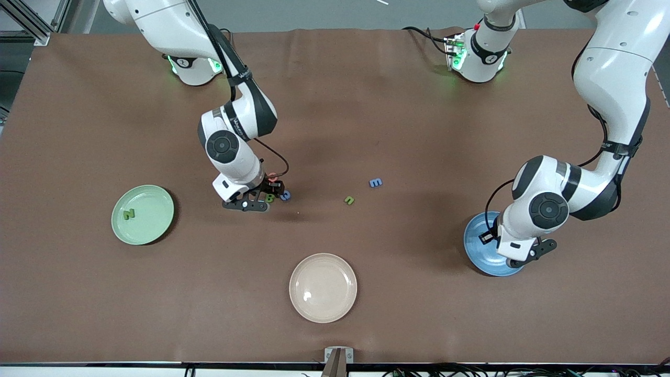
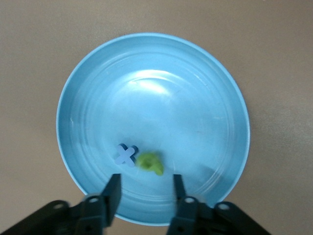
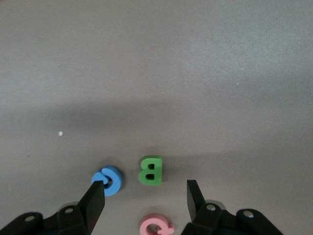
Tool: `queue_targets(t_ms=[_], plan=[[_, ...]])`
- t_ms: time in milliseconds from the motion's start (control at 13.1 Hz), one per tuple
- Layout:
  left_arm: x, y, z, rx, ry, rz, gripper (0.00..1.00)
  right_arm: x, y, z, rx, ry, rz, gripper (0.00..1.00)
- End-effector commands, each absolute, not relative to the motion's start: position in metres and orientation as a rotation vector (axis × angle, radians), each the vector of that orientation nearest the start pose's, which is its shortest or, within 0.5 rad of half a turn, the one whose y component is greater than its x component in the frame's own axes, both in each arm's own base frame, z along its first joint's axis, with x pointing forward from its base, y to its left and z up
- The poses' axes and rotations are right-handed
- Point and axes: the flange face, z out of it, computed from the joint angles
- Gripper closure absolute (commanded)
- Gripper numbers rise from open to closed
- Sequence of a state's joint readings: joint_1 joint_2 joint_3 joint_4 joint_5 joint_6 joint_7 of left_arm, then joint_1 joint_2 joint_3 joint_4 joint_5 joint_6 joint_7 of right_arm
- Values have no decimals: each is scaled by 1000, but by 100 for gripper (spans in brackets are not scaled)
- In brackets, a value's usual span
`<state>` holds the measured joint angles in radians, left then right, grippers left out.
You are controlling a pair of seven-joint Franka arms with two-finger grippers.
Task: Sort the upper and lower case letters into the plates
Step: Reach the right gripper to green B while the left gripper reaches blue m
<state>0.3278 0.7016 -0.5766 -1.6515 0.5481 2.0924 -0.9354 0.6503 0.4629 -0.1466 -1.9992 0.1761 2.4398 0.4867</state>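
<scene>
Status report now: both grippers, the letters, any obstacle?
Left gripper open over blue plate. Right gripper open above green letter B. Blue, pink letters crowd it.

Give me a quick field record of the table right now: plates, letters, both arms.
blue plate: holds a blue x and a green letter
green plate: holds a green N
beige plate: no letters
loose letters: green B, blue letter, pink letter, blue m, green n
left end effector: open over the blue plate
right end effector: open above the green B
</scene>
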Motion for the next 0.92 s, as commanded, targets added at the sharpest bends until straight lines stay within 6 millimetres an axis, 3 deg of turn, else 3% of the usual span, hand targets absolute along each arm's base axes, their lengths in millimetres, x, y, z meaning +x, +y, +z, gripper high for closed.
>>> queue_targets(t_ms=[0, 229, 611, 840], plan=[[659, -106, 248, -2932, -752, 86, 0, 526, 291, 215, -3096, 199, 53, 34], [639, -157, 265, -2936, -814, 132, 0, 526, 292, 206, -3099, 196, 43, 36], [582, -251, 263, -2939, -961, 180, 1, 523, 296, 186, -3105, 181, 33, 37], [538, -316, 249, -2973, -998, 152, 4, 522, 297, 184, -3107, 179, 37, 40]])
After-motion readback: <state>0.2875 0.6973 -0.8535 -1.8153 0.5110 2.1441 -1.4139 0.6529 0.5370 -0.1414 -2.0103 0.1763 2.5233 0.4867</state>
